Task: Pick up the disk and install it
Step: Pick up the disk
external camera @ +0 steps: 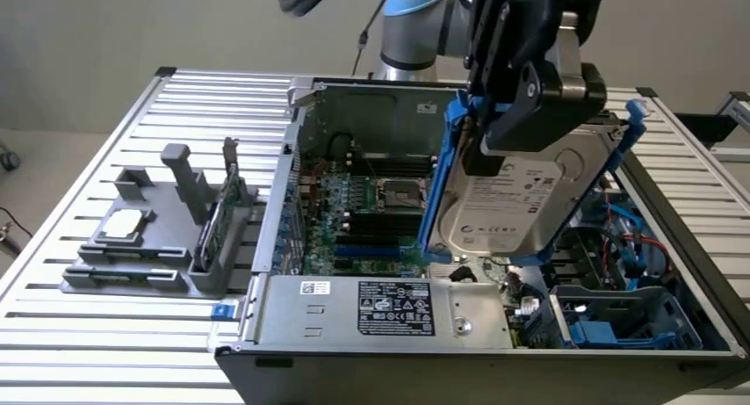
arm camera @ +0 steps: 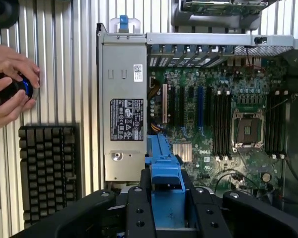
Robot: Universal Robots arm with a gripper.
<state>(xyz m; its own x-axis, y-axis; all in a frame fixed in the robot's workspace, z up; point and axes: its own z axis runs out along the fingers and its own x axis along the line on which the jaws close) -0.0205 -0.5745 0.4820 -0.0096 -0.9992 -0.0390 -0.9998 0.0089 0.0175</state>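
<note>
Disk (external camera: 515,207), silver with blue rails, upright, clamped by black gripper (external camera: 490,155) above open computer case (external camera: 364,106). Grey fixture (external camera: 140,269) bearing small chip (external camera: 126,225), on slatted table (external camera: 70,335), exterior view's left.

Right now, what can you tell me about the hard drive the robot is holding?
The hard drive is a silver-grey metal box with a white printed label and blue plastic rails along its edges. It hangs nearly upright, slightly tilted, above the open computer case. The black gripper clamps its upper part.

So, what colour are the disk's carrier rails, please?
Blue rails on the disk; exterior view shows them best.
</note>
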